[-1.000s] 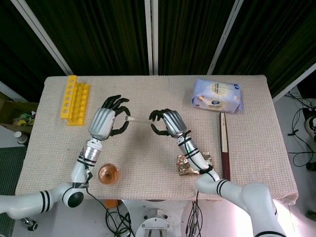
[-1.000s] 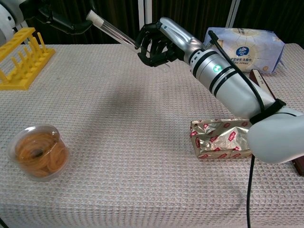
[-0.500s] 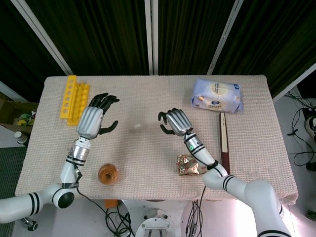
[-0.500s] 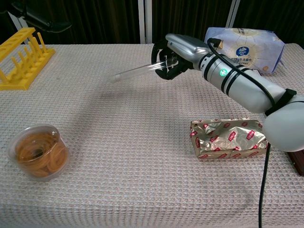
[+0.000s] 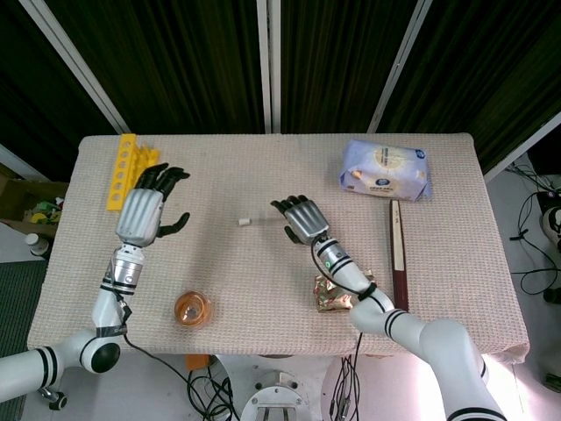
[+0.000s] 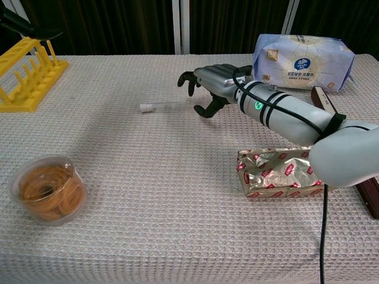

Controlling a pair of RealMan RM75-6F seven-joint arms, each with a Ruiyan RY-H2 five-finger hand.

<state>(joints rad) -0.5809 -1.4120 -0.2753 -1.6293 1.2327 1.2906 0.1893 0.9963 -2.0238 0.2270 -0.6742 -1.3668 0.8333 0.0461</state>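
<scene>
Bright, even overhead light in both views. Soft shadows lie on the table point(image 6: 148, 195); mild glare on the foil pack point(image 6: 278, 171). Focus is sharp, backdrop dark.

I'm working in what looks like a robot lab: a cloth-covered bench point(image 5: 263, 289) set against dark curtains point(image 5: 193, 61) with metal struts, loose cables point(image 5: 535, 254) on the floor to the side, and a yellow tube rack point(image 5: 131, 175) standing among staged groceries.
</scene>
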